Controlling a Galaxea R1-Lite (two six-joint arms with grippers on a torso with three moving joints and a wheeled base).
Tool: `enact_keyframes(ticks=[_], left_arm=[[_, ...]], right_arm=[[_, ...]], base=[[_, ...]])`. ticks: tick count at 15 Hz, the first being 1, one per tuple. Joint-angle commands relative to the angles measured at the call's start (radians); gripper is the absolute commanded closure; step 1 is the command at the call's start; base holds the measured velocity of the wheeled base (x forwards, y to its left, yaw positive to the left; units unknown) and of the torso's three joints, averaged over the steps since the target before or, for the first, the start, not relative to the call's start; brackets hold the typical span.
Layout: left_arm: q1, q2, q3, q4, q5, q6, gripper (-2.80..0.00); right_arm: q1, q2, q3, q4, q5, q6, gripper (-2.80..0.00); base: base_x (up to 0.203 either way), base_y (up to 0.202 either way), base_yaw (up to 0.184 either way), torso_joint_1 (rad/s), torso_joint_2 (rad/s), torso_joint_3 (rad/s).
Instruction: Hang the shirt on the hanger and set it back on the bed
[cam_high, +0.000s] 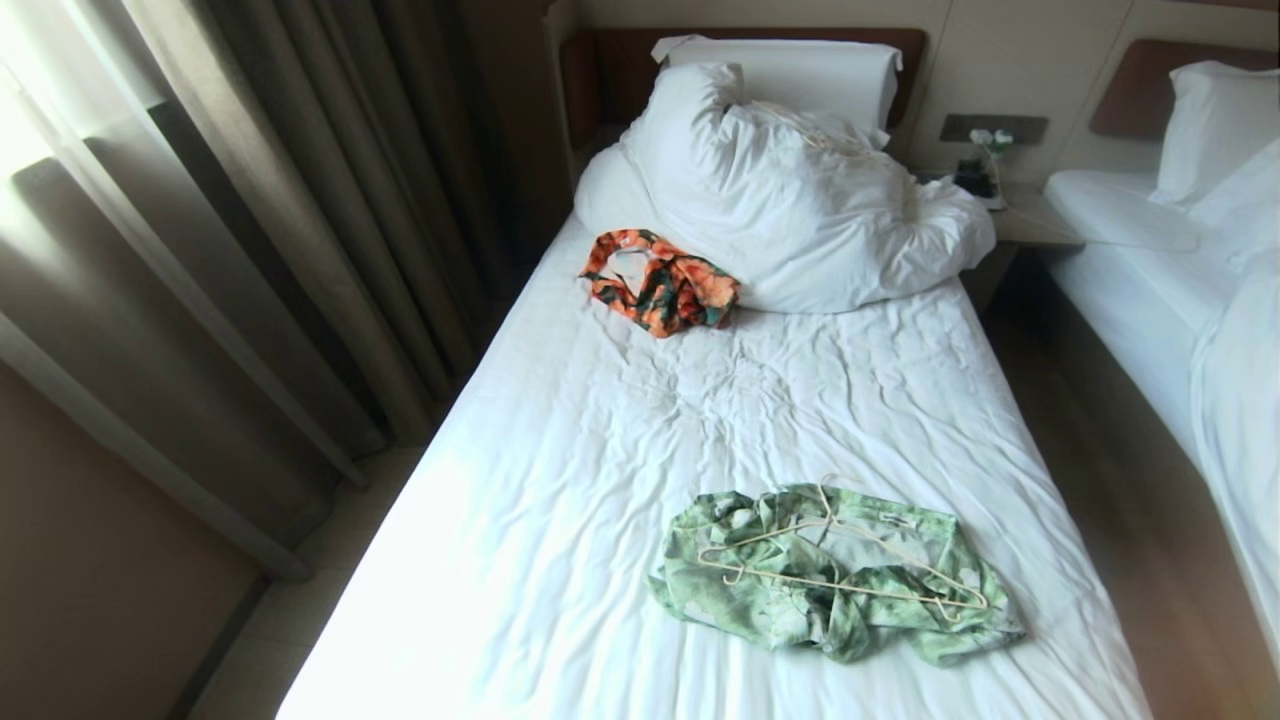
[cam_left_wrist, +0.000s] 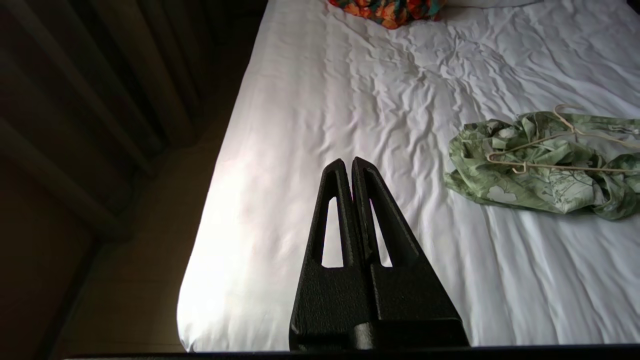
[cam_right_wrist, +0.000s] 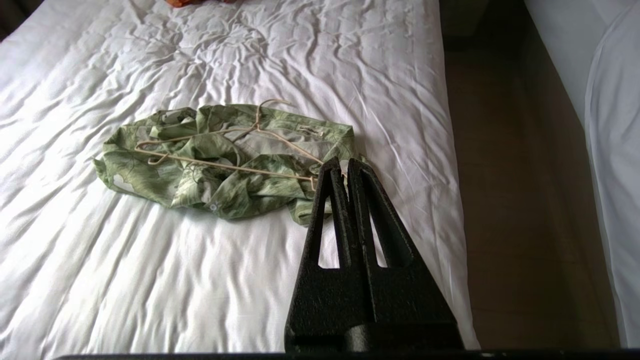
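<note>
The green leaf-print shirt (cam_high: 835, 580) lies crumpled on the near half of the bed (cam_high: 560, 520), with the cream wire hanger (cam_high: 850, 570) lying loose on top of it. Neither arm shows in the head view. In the left wrist view my left gripper (cam_left_wrist: 348, 162) is shut and empty, raised over the bed's near left part, well apart from the shirt (cam_left_wrist: 540, 175) and hanger (cam_left_wrist: 550, 160). In the right wrist view my right gripper (cam_right_wrist: 339, 162) is shut and empty, above the bed near the shirt's (cam_right_wrist: 220, 160) right end, beside the hanger (cam_right_wrist: 220, 150).
An orange-and-teal floral garment (cam_high: 665, 285) lies by the bunched white duvet (cam_high: 800, 210) and pillows near the dark headboard. Curtains (cam_high: 260, 220) hang left of the bed. A nightstand (cam_high: 1010, 210) and a second white bed (cam_high: 1200, 300) stand to the right across a strip of floor.
</note>
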Motion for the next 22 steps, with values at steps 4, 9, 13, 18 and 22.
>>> enact_keyframes(ticks=[4, 9, 13, 18, 22], left_arm=[[0.000, 0.001, 0.000, -0.001, 0.003, -0.006, 0.00], [0.000, 0.001, 0.000, -0.001, 0.014, -0.029, 0.00], [0.000, 0.001, 0.000, -0.001, 0.014, -0.029, 0.00], [0.000, 0.001, 0.000, -0.001, 0.014, -0.029, 0.00], [0.000, 0.001, 0.000, -0.001, 0.014, -0.029, 0.00]], right_arm=[[0.000, 0.002, 0.000, 0.001, 0.000, -0.001, 0.00], [0.000, 0.002, 0.000, 0.001, -0.001, 0.000, 0.00], [0.000, 0.002, 0.000, 0.001, -0.001, 0.000, 0.00], [0.000, 0.002, 0.000, 0.001, -0.001, 0.000, 0.00], [0.000, 0.002, 0.000, 0.001, -0.001, 0.000, 0.00]], base=[[0.000, 0.000, 0.000, 0.000, 0.00, 0.000], [0.000, 0.000, 0.000, 0.000, 0.00, 0.000], [0.000, 0.000, 0.000, 0.000, 0.00, 0.000], [0.000, 0.000, 0.000, 0.000, 0.00, 0.000], [0.000, 0.000, 0.000, 0.000, 0.00, 0.000]])
